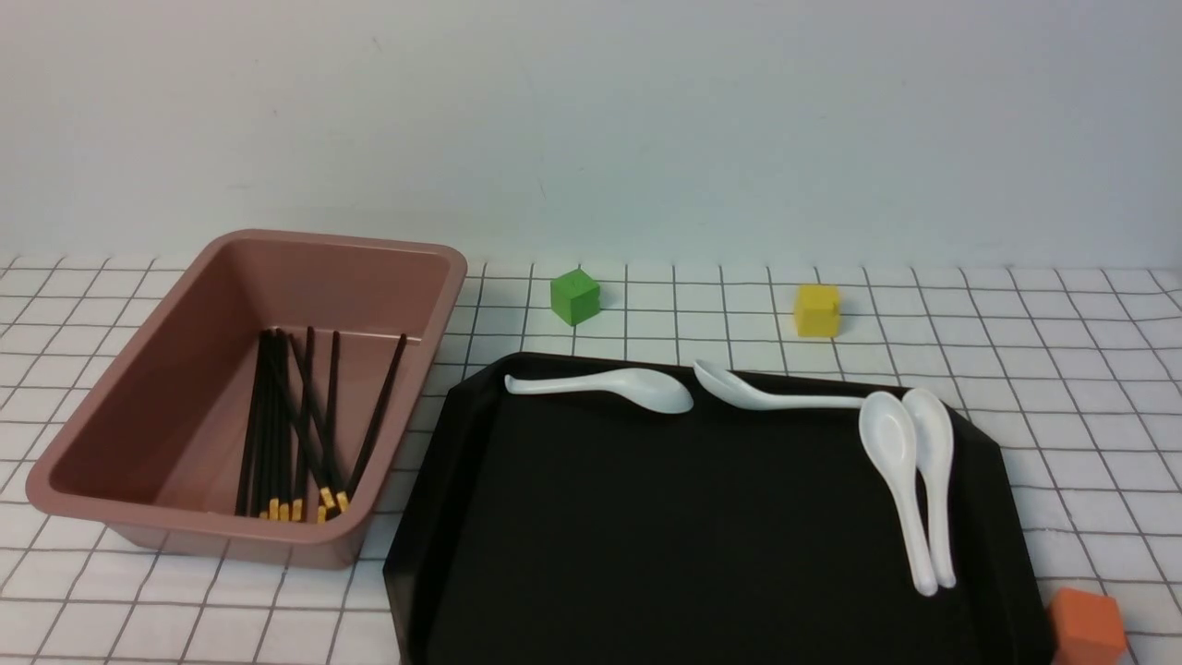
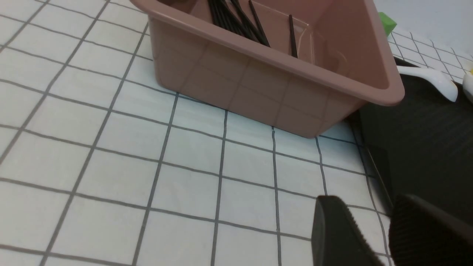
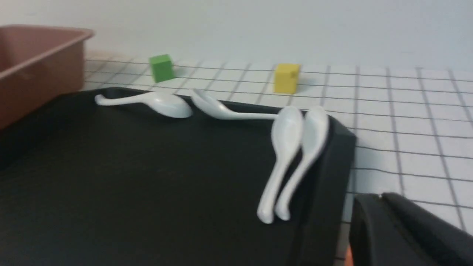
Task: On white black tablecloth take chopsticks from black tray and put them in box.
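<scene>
Lying flat across the whole table, the tablecloth (image 1: 1062, 369) is the largest surface, with bare squares all round the far edge and the right side. On it, the black tray (image 1: 693, 554) fills the near middle; it carries only four white spoons (image 1: 891, 462), gathered toward its far rim and right side, and no dark sticks show anywhere on it. The box (image 1: 138, 406) stands to the tray's left, its near corner just beside the tray's rim. The chopsticks (image 1: 295, 416) lie inside it in a loose bundle, yellow ends toward the near wall. By that, the transfer looks finished, or very nearly.

The wide tray floor offers free room, as does the cloth left of the box. Small blocks sit well clear: green (image 1: 574, 296) and yellow (image 1: 817, 309) beyond the tray, orange (image 1: 1090, 628) at its near right corner.

The left gripper (image 2: 369, 229) hovers over cloth with jaws apart, empty. The right gripper (image 3: 384, 221) holds nothing, its fingers nearly together.
</scene>
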You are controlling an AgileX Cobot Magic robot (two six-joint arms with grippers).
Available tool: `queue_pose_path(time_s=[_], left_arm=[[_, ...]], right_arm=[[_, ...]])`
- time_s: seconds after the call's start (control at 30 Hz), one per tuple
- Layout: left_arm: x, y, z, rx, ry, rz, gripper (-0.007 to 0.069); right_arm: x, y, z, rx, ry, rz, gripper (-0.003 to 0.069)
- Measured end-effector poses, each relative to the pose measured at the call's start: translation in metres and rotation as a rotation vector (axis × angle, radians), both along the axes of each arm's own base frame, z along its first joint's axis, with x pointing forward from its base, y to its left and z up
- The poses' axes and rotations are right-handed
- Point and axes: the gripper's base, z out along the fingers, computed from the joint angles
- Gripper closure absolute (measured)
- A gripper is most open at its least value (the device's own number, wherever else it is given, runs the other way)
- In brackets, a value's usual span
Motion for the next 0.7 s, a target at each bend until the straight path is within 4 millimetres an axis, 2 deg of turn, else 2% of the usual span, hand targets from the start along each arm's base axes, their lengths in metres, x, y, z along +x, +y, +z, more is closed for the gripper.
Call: queue_pose_path(time_s=[0.2, 0.33, 0.7], left_arm=[[0.000, 0.000, 0.000, 0.000, 0.000, 0.000, 0.0386], [0.000, 0.000, 0.000, 0.000, 0.000, 0.000, 0.0386], [0.000, 0.000, 0.000, 0.000, 0.000, 0.000, 0.0385]], right_arm=[[-0.006, -0.009, -0.009, -0.010, 0.080, -0.139, 0.0607], [-0.008, -0.009, -0.013, -0.013, 0.130, -0.149, 0.0603], [-0.008, -0.009, -0.013, -0.014, 0.134, -0.149, 0.0596]])
